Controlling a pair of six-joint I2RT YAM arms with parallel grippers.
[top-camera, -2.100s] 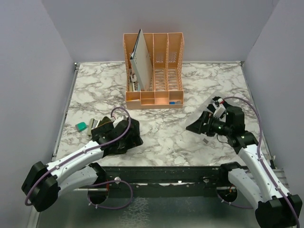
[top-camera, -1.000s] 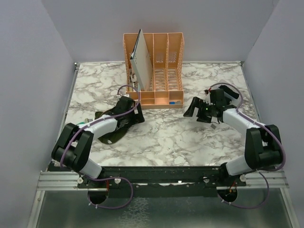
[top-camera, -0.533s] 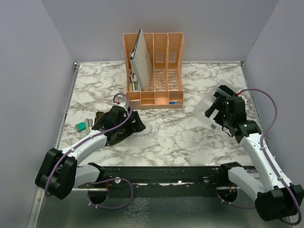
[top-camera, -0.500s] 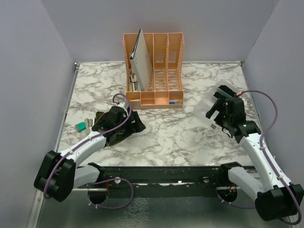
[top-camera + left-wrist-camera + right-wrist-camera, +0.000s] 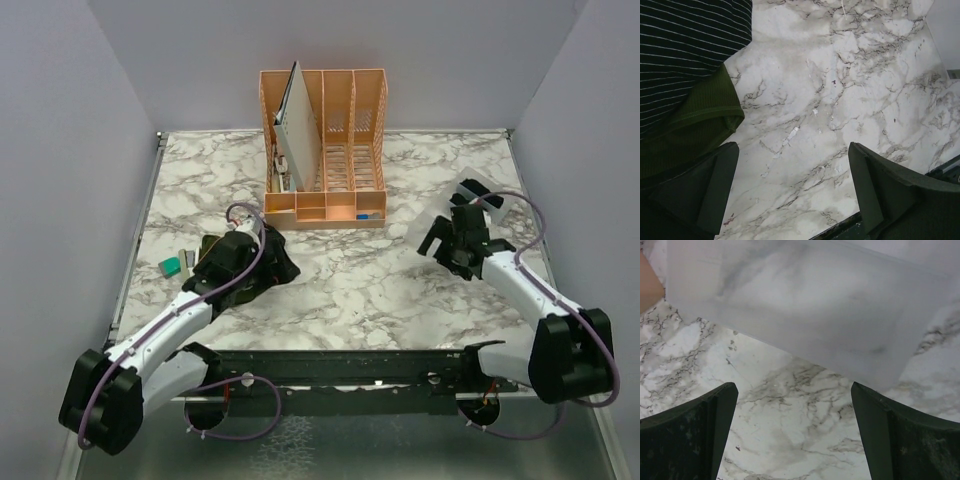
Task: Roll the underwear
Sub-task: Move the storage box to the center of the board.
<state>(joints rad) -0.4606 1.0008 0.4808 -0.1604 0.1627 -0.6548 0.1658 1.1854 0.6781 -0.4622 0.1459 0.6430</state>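
Note:
The underwear lies in a dark heap (image 5: 284,270) at the table's left front, partly under my left arm. The left wrist view shows a black finely striped piece (image 5: 685,45) overlapping an olive-green one (image 5: 695,120), both unrolled and flat. My left gripper (image 5: 255,265) (image 5: 792,150) stands open over bare marble, just beside the green cloth's edge, nothing between its fingers. On the right side my right gripper (image 5: 440,243) (image 5: 794,387) is open too, hovering over bare marble away from the underwear.
An orange desk organiser (image 5: 325,150) with a white board in it stands at the back centre. A small teal block (image 5: 172,265) lies left of the heap. A translucent plastic sheet or lid (image 5: 810,305) lies just beyond the right fingers. Grey walls enclose the table.
Both arms have changed pose: the right elbow has moved toward the back and slightly left and the left wrist has drawn slightly back-left. Both grippers stay open and empty.

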